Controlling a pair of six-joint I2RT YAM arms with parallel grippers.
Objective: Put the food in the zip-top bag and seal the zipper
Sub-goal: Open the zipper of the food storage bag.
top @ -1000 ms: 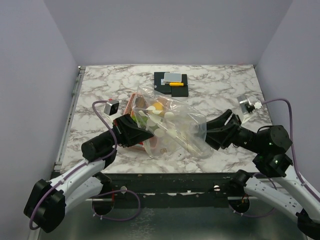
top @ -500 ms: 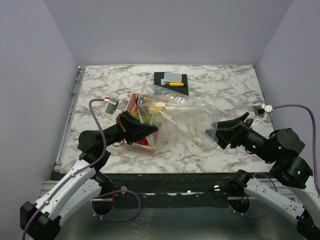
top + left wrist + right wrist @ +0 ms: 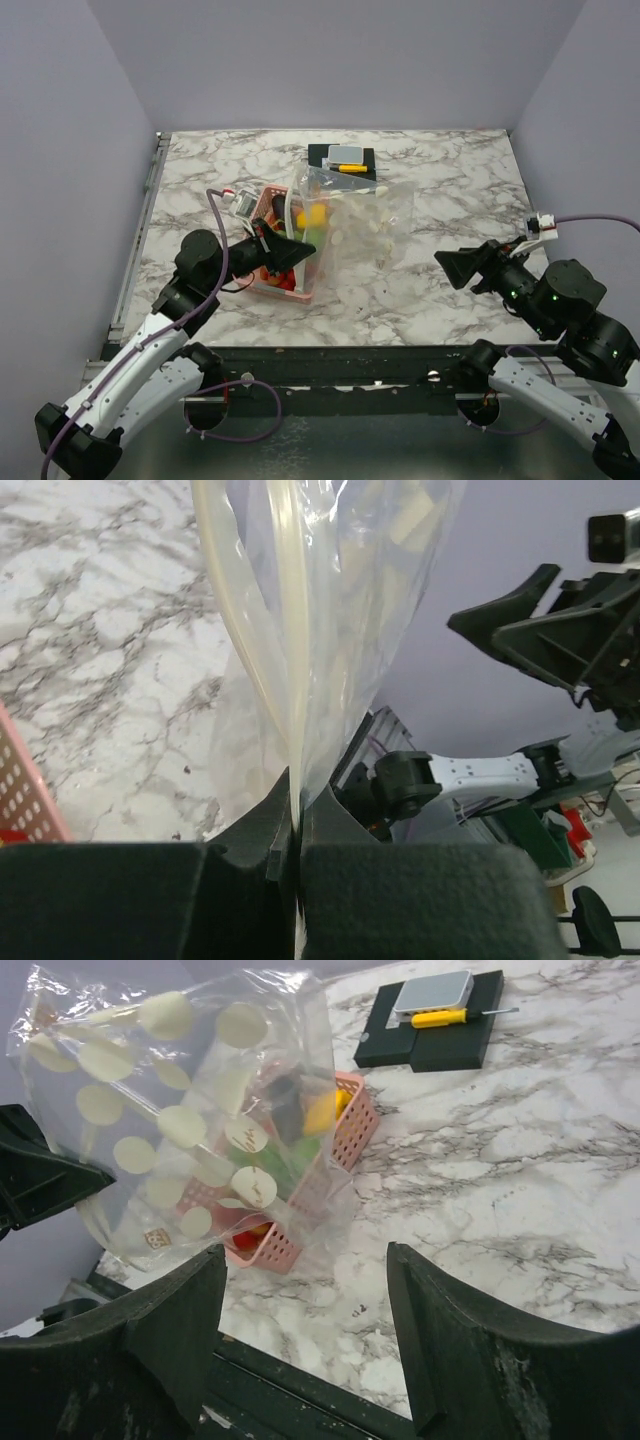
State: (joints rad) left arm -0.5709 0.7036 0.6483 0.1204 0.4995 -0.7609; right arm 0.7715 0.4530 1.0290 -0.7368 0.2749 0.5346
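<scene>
1. My left gripper (image 3: 295, 815) is clamped on one edge of the zip-top bag (image 3: 150, 1110), holding it up off the marble table (image 3: 520, 1160).
2. My right gripper (image 3: 305, 1265) gapes wide, well apart from the bag.
3. The food (image 3: 318, 1113) appears to sit in the pink basket (image 3: 352, 1130). Filling and sealing are not yet done, I judge.

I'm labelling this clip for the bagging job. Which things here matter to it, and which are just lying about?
Job: zip-top bag, pinched in the left tool; toy food in the pink basket; right tool, open.
Lying about: pink basket; black base with grey block and yellow item.
</scene>
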